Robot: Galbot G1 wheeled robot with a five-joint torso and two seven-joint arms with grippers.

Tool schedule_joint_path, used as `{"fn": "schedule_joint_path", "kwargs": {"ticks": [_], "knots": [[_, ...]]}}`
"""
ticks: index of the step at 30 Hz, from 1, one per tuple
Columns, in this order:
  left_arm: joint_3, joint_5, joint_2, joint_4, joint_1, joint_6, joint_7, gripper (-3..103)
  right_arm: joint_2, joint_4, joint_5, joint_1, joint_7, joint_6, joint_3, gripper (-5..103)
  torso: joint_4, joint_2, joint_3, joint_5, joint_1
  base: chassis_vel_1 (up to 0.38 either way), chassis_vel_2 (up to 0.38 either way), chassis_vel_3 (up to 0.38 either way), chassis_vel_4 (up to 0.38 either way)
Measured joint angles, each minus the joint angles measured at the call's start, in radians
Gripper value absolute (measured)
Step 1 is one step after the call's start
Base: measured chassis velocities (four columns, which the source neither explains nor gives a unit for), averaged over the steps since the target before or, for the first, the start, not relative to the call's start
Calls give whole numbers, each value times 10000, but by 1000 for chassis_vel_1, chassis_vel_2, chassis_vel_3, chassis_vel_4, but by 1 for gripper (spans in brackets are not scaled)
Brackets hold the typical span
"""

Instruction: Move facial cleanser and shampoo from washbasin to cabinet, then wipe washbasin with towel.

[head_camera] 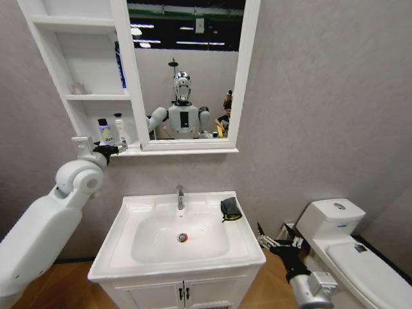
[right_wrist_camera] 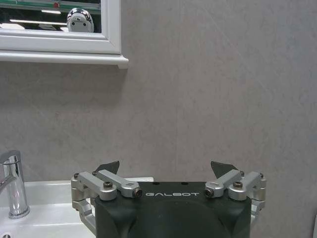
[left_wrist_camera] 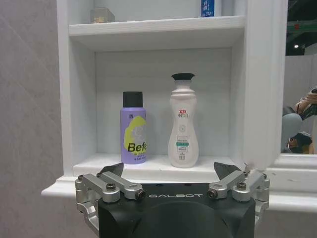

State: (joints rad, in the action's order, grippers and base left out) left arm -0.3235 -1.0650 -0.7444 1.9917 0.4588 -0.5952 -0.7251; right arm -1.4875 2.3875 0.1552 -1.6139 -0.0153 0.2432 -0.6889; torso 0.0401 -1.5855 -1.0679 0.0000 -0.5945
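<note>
The facial cleanser and shampoo stand side by side on the lowest shelf of the cabinet [head_camera: 96, 97]: a purple bottle [left_wrist_camera: 133, 131] with a black cap and a taller white bottle [left_wrist_camera: 183, 126] with a dark cap. My left gripper [left_wrist_camera: 171, 171] is open just in front of that shelf's edge, level with the bottles and holding nothing; the head view shows the left gripper [head_camera: 117, 149] there too. The dark towel [head_camera: 230, 209] lies on the back right corner of the washbasin [head_camera: 129, 254]. My right gripper [head_camera: 271, 234] hangs open and empty to the right of the basin.
A chrome tap [head_camera: 180, 197] stands at the basin's back, with the drain [head_camera: 183, 237] in the bowl. A white-framed mirror [head_camera: 248, 71] adjoins the cabinet. A white toilet [head_camera: 351, 248] is at the lower right. The vanity doors [head_camera: 183, 295] are below the basin. A blue bottle [head_camera: 120, 64] stands on the middle shelf.
</note>
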Motion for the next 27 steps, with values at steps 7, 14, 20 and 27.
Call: {"fn": "schedule_joint_path", "kwargs": {"ticks": [7,14,20,27], "knots": [[-1470,652,-341,1833,2557,295,37,100,7,189,20,-2,-96,8,-85,100,1,0,1,4,0,0,0,0,0],[-4239,5298,-3461,3835,8769,2273,3410,100,78,464,87,103,-160,219,-121,100,-5,0,2,2,1,0,0,0,0],[-4527,8079,-6292,4267,11835,3772,5293,100,119,469,89,75,-126,243,-79,100,-2,-2,2,4,3,0,0,0,0],[-5245,8882,-7522,4137,13091,4609,6435,100,154,530,107,-144,-60,217,-131,100,2,-1,0,3,-1,0,0,0,0]]}}
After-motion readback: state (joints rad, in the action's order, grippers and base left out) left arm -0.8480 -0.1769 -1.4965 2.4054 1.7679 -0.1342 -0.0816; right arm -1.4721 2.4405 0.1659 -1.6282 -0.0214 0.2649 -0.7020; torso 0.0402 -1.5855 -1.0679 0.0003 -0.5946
